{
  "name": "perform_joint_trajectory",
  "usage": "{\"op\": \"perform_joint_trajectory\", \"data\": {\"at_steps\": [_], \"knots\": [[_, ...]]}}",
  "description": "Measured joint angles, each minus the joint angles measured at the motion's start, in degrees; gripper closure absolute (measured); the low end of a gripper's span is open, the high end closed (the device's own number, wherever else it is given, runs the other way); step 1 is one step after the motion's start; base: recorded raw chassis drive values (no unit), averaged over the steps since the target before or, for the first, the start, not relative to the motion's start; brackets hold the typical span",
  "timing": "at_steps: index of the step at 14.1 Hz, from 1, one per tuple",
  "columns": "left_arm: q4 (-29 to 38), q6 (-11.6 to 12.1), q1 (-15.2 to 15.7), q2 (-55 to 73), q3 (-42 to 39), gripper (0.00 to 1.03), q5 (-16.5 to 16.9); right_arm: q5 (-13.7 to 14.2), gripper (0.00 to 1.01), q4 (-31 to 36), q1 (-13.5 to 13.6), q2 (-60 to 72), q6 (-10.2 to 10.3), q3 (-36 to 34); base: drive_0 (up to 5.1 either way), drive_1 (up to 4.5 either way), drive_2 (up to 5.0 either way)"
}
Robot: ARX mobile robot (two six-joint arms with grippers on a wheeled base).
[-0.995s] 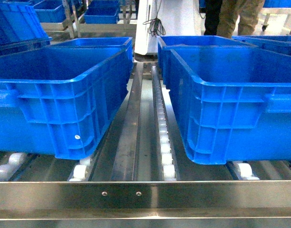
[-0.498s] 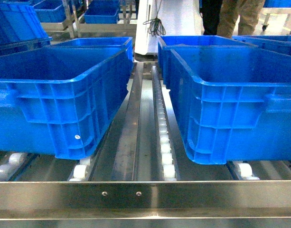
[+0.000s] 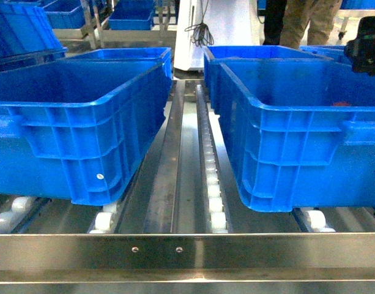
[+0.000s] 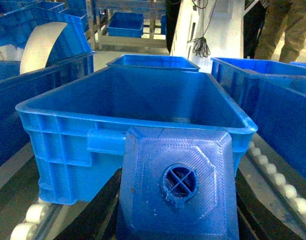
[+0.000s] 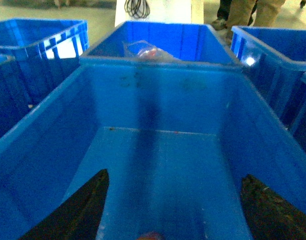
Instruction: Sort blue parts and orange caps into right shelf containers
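In the left wrist view my left gripper [image 4: 176,220] is shut on a blue part [image 4: 178,165], a ribbed block with a round nub. It is held just short of the near wall of the left blue bin [image 4: 68,135]. My right gripper [image 5: 175,190] stands open above the right shelf container [image 5: 157,95], with nothing between its dark fingers [image 5: 88,210]. An orange cap [image 5: 152,235] shows only as a sliver at the bottom edge, low in that bin. In the head view it is a reddish spot [image 3: 341,104], and the right arm [image 3: 367,46] hangs over the bin [image 3: 297,147].
The shelf's steel front rail [image 3: 187,251] and white roller track [image 3: 211,177] run between the left bin [image 3: 83,147] and the right one. More blue bins stand behind; one holds a clear bag [image 5: 148,50]. A person [image 3: 303,21] stands at the back.
The right arm has come into the head view at the top right, above the right bin. A reddish spot now shows inside that bin.
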Motion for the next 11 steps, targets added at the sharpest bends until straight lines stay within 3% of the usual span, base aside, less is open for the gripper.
{"op": "perform_joint_trajectory", "data": {"at_steps": [2, 3, 5, 6, 7, 8, 9, 11], "knots": [[0.0, 0.0, 0.0, 0.0, 0.0, 0.58, 0.0, -1.0, 0.01, 8.1, -1.4, -8.9, 0.3, -9.9, 0.0, 0.0, 0.0], [0.0, 0.0, 0.0, 0.0, 0.0, 0.58, 0.0, -2.1, 0.04, 11.6, -1.3, -16.1, -0.7, -17.1, 0.0, 0.0, 0.0], [-0.1, 0.0, 0.0, 0.0, 0.0, 0.58, 0.0, -5.0, 0.03, 10.3, -1.0, -33.0, -1.7, -33.1, 0.0, 0.0, 0.0], [-13.0, 2.2, -3.4, -2.1, 3.2, 0.58, -10.1, -4.0, 0.03, 9.6, -1.0, -38.8, -2.3, -39.8, 0.0, 0.0, 0.0], [-21.1, 2.8, -5.7, -2.3, 7.2, 0.58, -18.6, -1.8, 0.03, 12.2, -1.0, -41.3, -4.6, -44.9, 0.0, 0.0, 0.0], [-22.9, 4.0, -5.9, 0.1, 11.7, 0.58, -22.8, -0.9, 0.03, 11.8, -0.4, -42.5, -5.7, -47.1, 0.0, 0.0, 0.0], [-21.9, 5.1, -4.9, 3.6, 16.1, 0.58, -22.4, 0.5, 0.03, 12.2, 0.6, -43.1, -6.6, -48.9, 0.0, 0.0, 0.0], [-19.5, 5.7, -2.4, 14.6, 25.6, 0.58, -16.2, 1.0, 0.03, 11.8, 1.2, -45.0, -6.6, -49.7, 0.0, 0.0, 0.0]]}}
